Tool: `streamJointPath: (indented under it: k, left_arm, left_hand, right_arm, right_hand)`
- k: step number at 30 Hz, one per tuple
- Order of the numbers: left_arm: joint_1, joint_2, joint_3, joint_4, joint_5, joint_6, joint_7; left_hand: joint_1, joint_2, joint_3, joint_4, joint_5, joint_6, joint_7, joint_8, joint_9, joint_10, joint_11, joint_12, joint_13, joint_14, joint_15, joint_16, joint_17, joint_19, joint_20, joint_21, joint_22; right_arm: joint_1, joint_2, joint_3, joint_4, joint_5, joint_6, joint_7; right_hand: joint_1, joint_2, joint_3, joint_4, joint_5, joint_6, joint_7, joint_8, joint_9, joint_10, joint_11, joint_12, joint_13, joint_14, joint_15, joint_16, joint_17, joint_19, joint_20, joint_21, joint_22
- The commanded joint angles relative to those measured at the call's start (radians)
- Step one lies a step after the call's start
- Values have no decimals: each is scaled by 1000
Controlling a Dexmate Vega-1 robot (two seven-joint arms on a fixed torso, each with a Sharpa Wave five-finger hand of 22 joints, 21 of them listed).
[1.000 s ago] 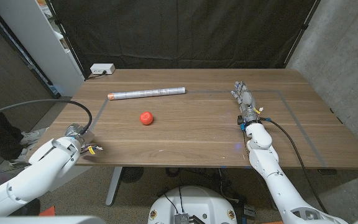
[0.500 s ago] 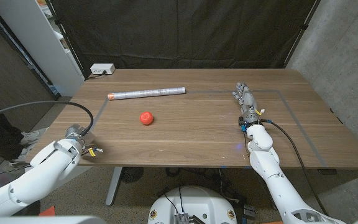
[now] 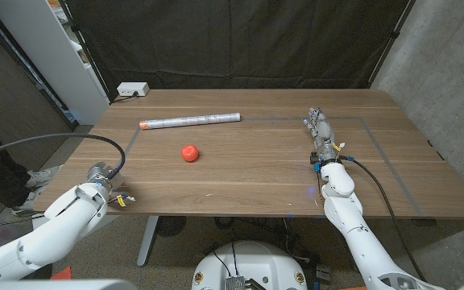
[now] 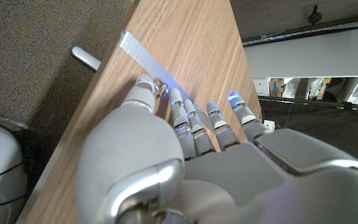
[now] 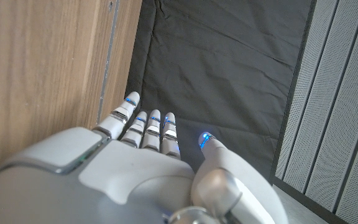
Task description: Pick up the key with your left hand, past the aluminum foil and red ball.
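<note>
My left hand (image 3: 118, 196) sits at the table's front left edge, nearer me than the red ball (image 3: 188, 152) and the aluminum foil roll (image 3: 190, 122). In the left wrist view the thumb and a fingertip of the left hand (image 4: 185, 155) meet on a small metal key (image 4: 159, 86), just over the table's edge. The key is too small to make out in the head view. My right hand (image 3: 320, 133) stays on the right side of the table with its fingers straight and together, holding nothing; the right wrist view shows the right hand (image 5: 142, 155) the same way.
A white box (image 3: 133, 89) sits at the table's back left corner. Grey tape (image 3: 127, 149) marks a rectangle on the wooden table (image 3: 248, 173). A white shelf unit (image 3: 47, 56) stands off the left side, and a dark curtain hangs behind.
My left hand has drifted slightly back toward me along the front left edge, and its arm has swung a little right. The ball and foil are unchanged; my right hand has shifted slightly right.
</note>
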Motion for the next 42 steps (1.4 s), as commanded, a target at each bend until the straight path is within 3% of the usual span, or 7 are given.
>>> streamJointPath:
  k: [1, 8, 23, 28, 31, 38, 42]
  left_arm:
    - [-29, 51, 77, 37, 21, 27, 57]
    - [-52, 71, 107, 47, -13, 36, 96]
    - [-141, 103, 201, 61, -47, 41, 90]
    - [-168, 117, 227, 65, -67, 37, 97]
    - [-186, 124, 239, 60, -85, 33, 81]
    - [-192, 153, 247, 48, -126, 36, 119]
    - [-191, 164, 247, 33, -137, 48, 139]
  left_hand:
    - [39, 10, 9, -15, 5, 49, -6, 15, 4, 30, -17, 23, 7, 30, -111, 6, 7, 9, -7, 2, 4]
    - [69, 27, 11, -15, -6, 140, -18, 41, 7, 102, -37, 59, 19, 78, -140, 27, 17, 27, -24, 12, 6]
    - [115, 35, -2, -15, -14, 334, -25, 88, 6, 231, -39, 129, 50, 156, -177, 72, 51, 39, -45, 31, 10]
    - [137, 40, -10, -14, -14, 425, -28, 112, 7, 315, -36, 175, 70, 194, -182, 100, 79, 47, -54, 42, 11]
    - [174, 63, -1, -18, -11, 506, -35, 139, 8, 383, -46, 209, 90, 237, -189, 126, 103, 52, -60, 51, 12]
    - [211, 68, 8, -26, -6, 521, -5, 165, 36, 419, -45, 225, 106, 271, -194, 146, 128, 52, -77, 59, 13]
    - [218, 74, 12, -24, -4, 519, -6, 170, 44, 423, -44, 227, 110, 276, -194, 151, 135, 50, -78, 61, 13]
  right_arm:
    - [-1, 4, 12, 10, 4, 9, -17]
    - [9, 7, 19, 25, 2, 20, -27]
    - [44, 29, 40, 94, -3, 89, -79]
    - [57, 33, 42, 115, -12, 106, -99]
    - [65, 35, 45, 131, -15, 123, -112]
    - [69, 32, 49, 140, -7, 121, -111]
    - [69, 31, 48, 143, -5, 120, -108]
  right_hand:
    - [-7, 1, 8, 0, 5, 8, 1, -1, 6, 7, 1, 2, 6, 9, -20, 1, 3, -3, -59, 2, 2]
    - [-7, 0, 9, 0, 5, 8, 2, -1, 6, 8, -4, 2, 6, 10, -19, 1, 3, -4, -59, 1, 2]
    - [-4, 0, 11, -4, 6, 9, 0, -1, 6, 11, -3, 2, 5, 16, -19, 2, 2, -3, -59, 2, 2]
    - [-3, 0, 12, -5, 6, 9, 0, -2, 6, 10, -3, 2, 5, 16, -20, 2, 2, -2, -60, 2, 2]
    - [-2, 0, 13, -6, 7, 8, -1, -2, 5, 11, -6, 2, 5, 17, -19, 2, 2, -2, -60, 2, 2]
    - [1, 0, 14, -8, 7, 10, -1, -1, 5, 12, -5, 2, 5, 19, -20, 2, 1, -1, -61, 2, 2]
    - [1, -1, 15, -9, 7, 10, -1, -1, 5, 13, -5, 2, 5, 19, -20, 2, 1, -1, -61, 2, 2]
